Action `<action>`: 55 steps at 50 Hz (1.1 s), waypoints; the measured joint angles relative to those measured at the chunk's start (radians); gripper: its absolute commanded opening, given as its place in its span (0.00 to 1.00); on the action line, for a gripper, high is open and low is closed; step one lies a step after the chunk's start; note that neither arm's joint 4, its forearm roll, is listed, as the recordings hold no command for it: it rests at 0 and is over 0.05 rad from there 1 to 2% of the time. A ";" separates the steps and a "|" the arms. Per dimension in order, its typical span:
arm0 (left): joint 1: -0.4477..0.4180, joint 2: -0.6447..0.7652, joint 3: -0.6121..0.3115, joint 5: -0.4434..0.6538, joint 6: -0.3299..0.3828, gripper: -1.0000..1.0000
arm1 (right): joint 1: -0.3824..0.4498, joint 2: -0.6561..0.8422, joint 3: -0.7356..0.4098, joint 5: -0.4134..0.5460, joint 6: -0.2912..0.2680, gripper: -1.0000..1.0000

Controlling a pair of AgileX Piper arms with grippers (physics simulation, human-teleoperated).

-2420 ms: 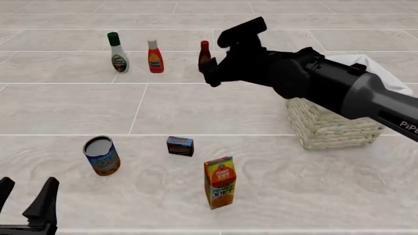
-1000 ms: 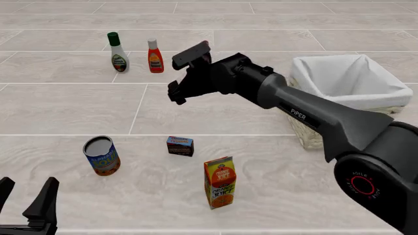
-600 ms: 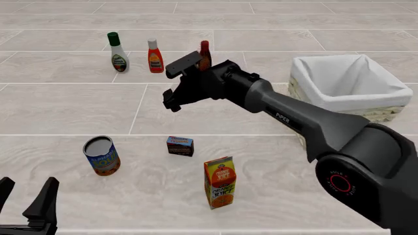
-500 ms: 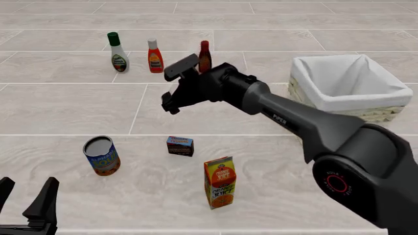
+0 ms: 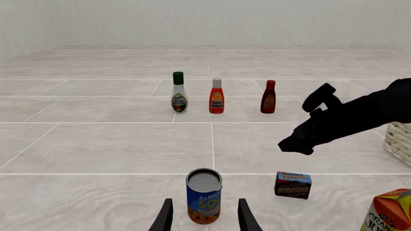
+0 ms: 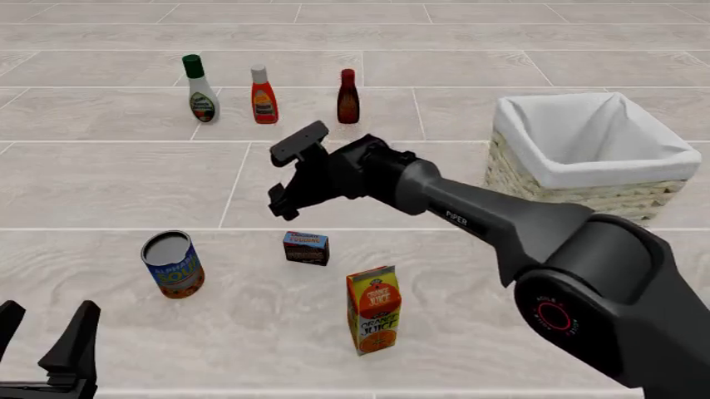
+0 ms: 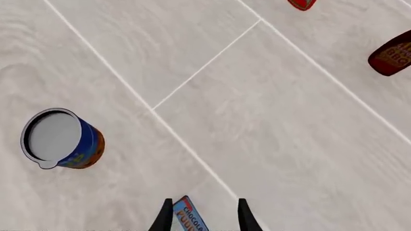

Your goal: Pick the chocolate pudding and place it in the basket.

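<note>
The chocolate pudding (image 6: 305,248) is a small dark brown box standing on the table between the can and the juice carton. It also shows in the left wrist view (image 5: 293,185). My right gripper (image 6: 278,204) is open and empty, hovering above and just behind the pudding, pointing down. In the right wrist view the pudding's blue top (image 7: 190,217) shows between the spread fingers of the right gripper (image 7: 202,217). The wicker basket (image 6: 621,198) with white lining stands at the right. My left gripper (image 6: 42,329) is open and empty at the near left corner.
A blue-and-orange can (image 6: 175,264) stands left of the pudding, and an orange juice carton (image 6: 374,309) stands near and right of it. Three bottles stand in a row at the back: white (image 6: 201,89), red (image 6: 263,95) and brown (image 6: 347,96).
My right arm has swung from near the basket leftward and down toward the pudding, uncovering the brown bottle. The left arm and the objects have not moved.
</note>
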 measured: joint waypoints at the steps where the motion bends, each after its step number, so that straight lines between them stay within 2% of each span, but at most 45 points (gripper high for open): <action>1: 0.000 0.000 0.000 0.000 0.000 1.00 | 0.000 0.001 0.003 -0.002 0.000 1.00; 55: 0.000 0.000 0.000 0.000 0.000 1.00 | 0.005 0.038 0.148 -0.102 0.013 1.00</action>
